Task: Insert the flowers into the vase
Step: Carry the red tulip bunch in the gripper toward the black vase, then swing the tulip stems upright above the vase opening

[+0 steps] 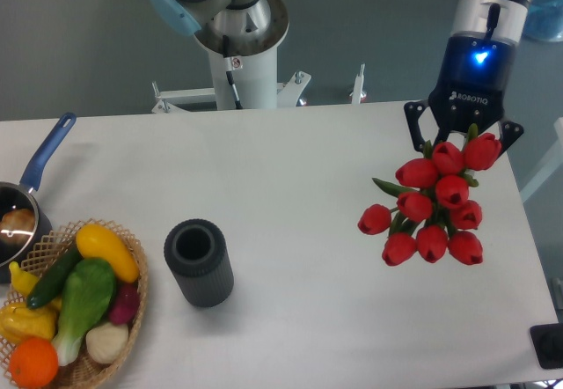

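Note:
The flowers (pixel 428 204), a bunch of red tulip buds with green leaves, hang in the air over the right side of the table. My gripper (pixel 460 141) is shut on their stems, which the buds mostly hide. The vase (pixel 199 262), dark grey, ribbed and upright with its round mouth open, stands on the table at the lower left, far to the left of the bunch and apart from it.
A wicker basket (pixel 134 257) of vegetables sits at the left front edge, just left of the vase. A blue-handled saucepan (pixel 35 176) lies at the far left. The arm's white base column (pixel 245 63) rises behind the table.

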You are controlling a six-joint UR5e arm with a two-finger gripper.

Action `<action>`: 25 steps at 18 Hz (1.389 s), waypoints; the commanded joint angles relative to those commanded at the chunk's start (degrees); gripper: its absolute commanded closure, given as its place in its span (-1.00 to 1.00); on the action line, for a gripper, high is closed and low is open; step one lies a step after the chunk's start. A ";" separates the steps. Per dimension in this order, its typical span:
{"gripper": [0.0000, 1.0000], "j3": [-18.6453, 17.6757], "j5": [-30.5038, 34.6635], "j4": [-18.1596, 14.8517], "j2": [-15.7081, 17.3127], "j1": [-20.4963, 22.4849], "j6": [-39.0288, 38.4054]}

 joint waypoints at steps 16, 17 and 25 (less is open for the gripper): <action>0.35 -4.12 -22.68 0.09 -2.82 -8.17 9.75; 0.35 -5.17 -23.30 0.09 -2.47 -8.61 10.80; 0.45 -7.65 -27.27 0.00 -0.80 -11.43 12.83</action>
